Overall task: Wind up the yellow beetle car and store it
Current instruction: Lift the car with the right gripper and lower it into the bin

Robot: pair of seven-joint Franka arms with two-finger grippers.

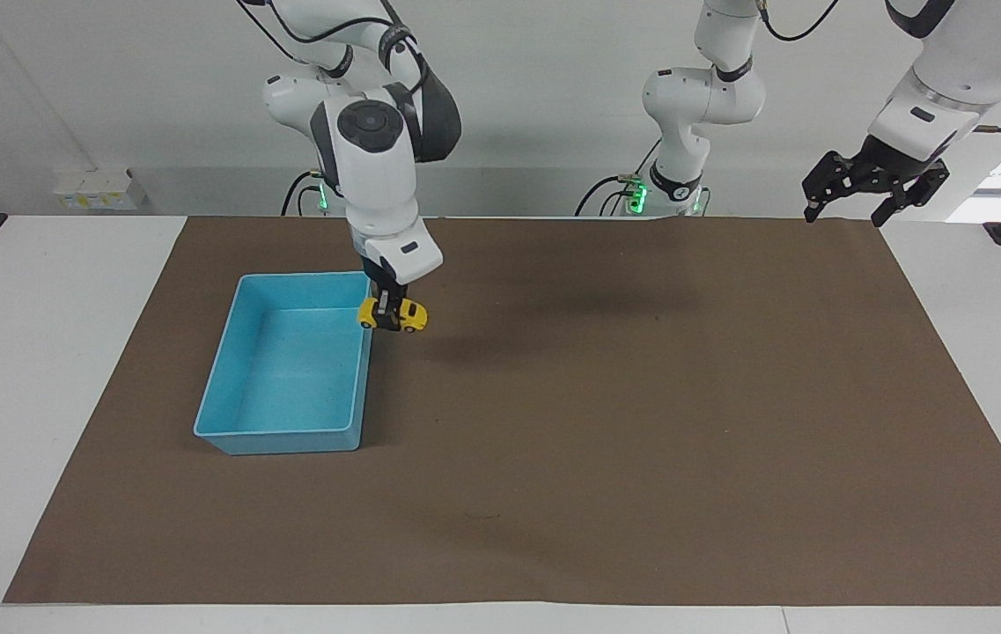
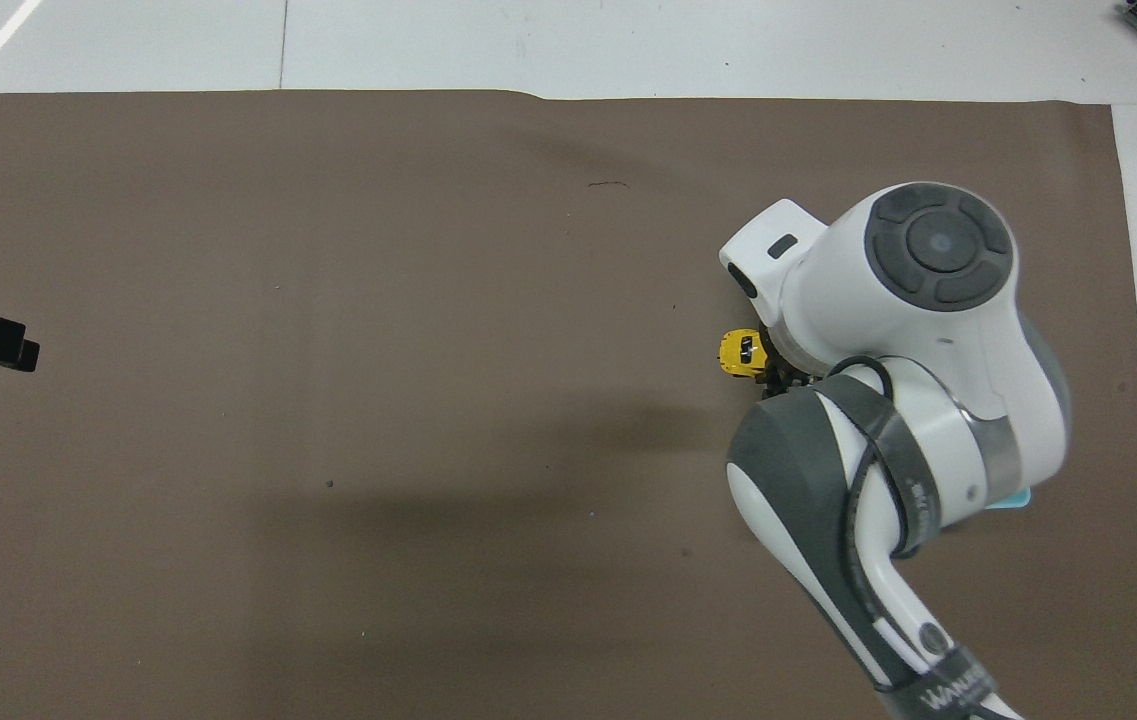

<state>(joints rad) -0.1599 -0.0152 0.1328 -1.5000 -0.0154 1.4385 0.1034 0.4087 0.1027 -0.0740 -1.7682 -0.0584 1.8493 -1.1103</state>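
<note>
Holding the yellow beetle car (image 1: 392,314) clear of the brown mat (image 1: 606,423), the right gripper (image 1: 389,310) is clamping it between closed fingers in the air, beside the edge of the light-blue bin (image 1: 227,370) toward the table's middle. By judgement the storing step is under way: the next move is calling for a short carry over the bin's floor, then release. Left gripper (image 1: 852,198) is waiting, fingers spread, over its own end of the table.

Yellow beetle car (image 1: 392,314) tiny, dark-windowed; airborne, level; beside bin
</note>
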